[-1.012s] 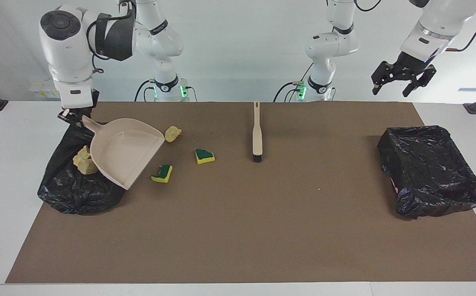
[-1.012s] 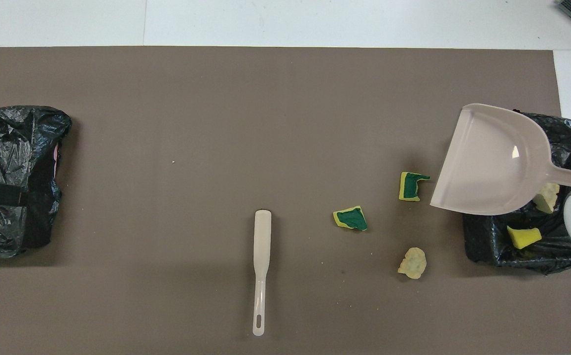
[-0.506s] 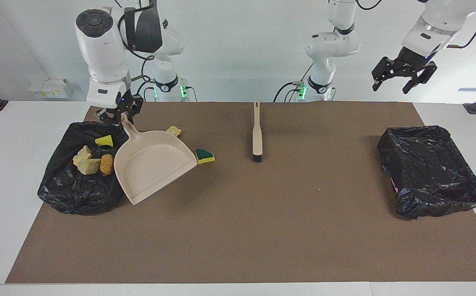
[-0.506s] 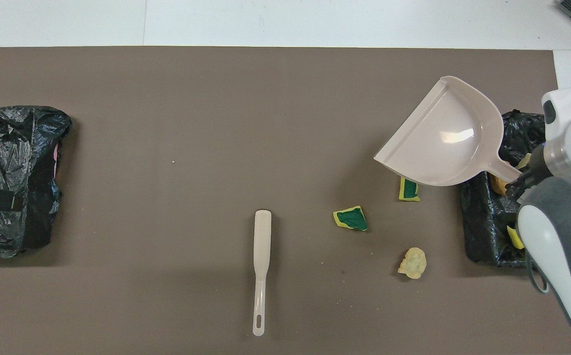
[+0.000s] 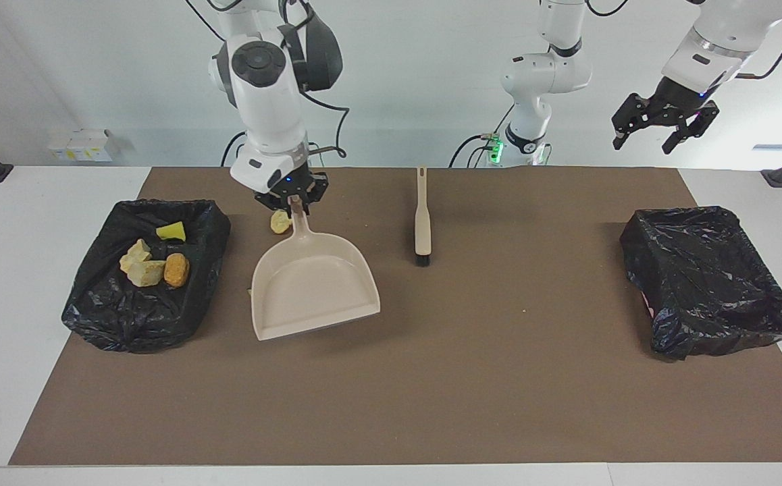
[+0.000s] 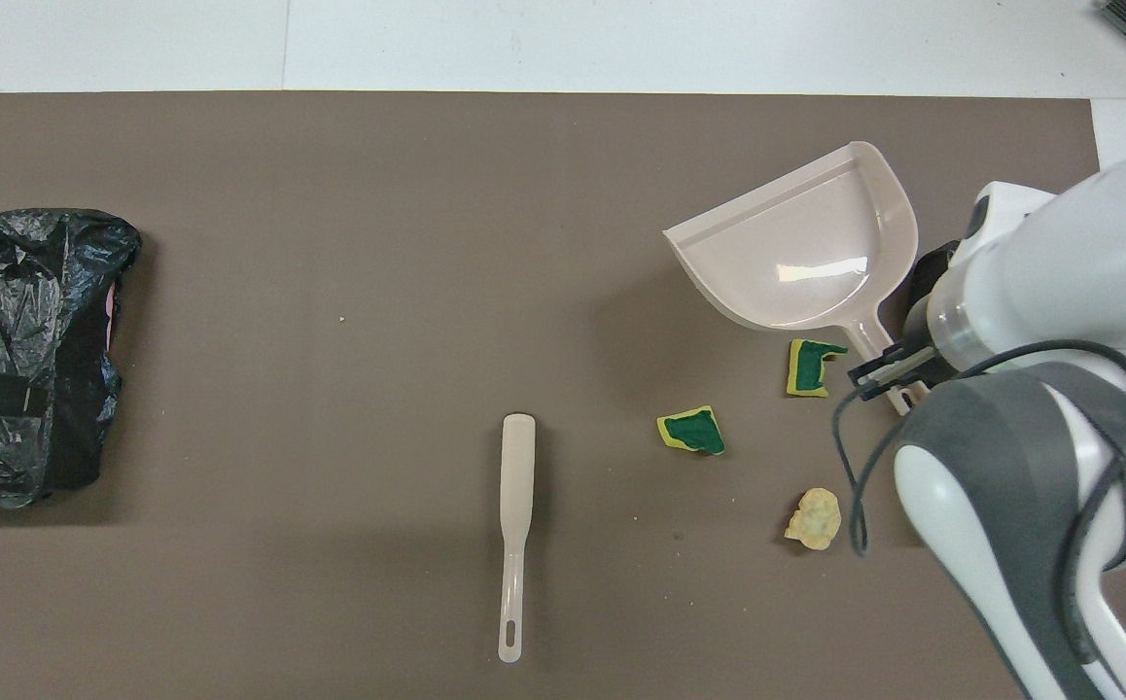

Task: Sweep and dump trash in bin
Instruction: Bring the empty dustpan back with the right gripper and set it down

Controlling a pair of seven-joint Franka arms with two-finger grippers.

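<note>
Right gripper: upper centre-left of the facing view, clamped on the handle of the beige dustpan, which hangs tilted over the brown mat, its pan empty.
Left gripper: upper right of the facing view, raised in the air, jaws apart and empty; this arm waits.
Trash in the bin: four sponge chunks lie in the black-lined bin at the left of the facing view.
Trash on the mat: a pale chunk and two green-faced chunks, right of centre in the overhead view, near the dustpan.
Brush: flat on the mat, upper centre of the facing view.
Second black-lined bin: right of the facing view.
</note>
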